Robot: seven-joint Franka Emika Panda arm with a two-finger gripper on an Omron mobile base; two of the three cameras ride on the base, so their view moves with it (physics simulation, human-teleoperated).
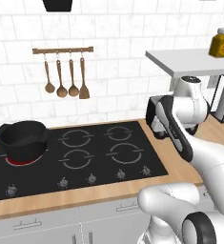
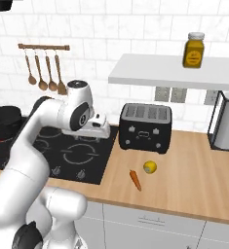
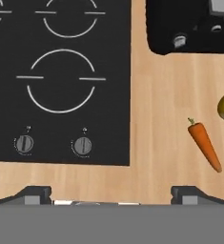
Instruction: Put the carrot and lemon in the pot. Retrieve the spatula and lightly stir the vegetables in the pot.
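Two things wait on the wooden counter, and the coming reach turns on where they lie from the hand. From the left base camera, the pot (image 1: 24,138) sits on the far-left burner of the black stove (image 1: 104,167), well apart from the arm, whose hand is hidden behind its own white links near the toaster (image 1: 156,116); the carrot and lemon are out of sight here, and the jaws cannot be judged from this side. From the right base camera, the gripper (image 2: 97,127) hangs over the right edge of the stove, just left of the toaster, while the carrot (image 2: 135,179) lies on the counter nearer the front edge and to the right of the hand, with the lemon (image 2: 150,167) just beside it, a little farther back and right. The pot shows at the far left edge, so both items must later travel leftward across the whole stove. From the hand camera, the two fingertips (image 3: 36,194) stand wide apart with nothing between them, above bare wood at the stove's corner. The carrot sits off to the right of the jaws, its long axis slanted, leafy end up-left and tip down-right; the lemon peeks in at the right edge beyond it. I judge the carrot the nearer target, needing a shift right and some turn of the wrist.
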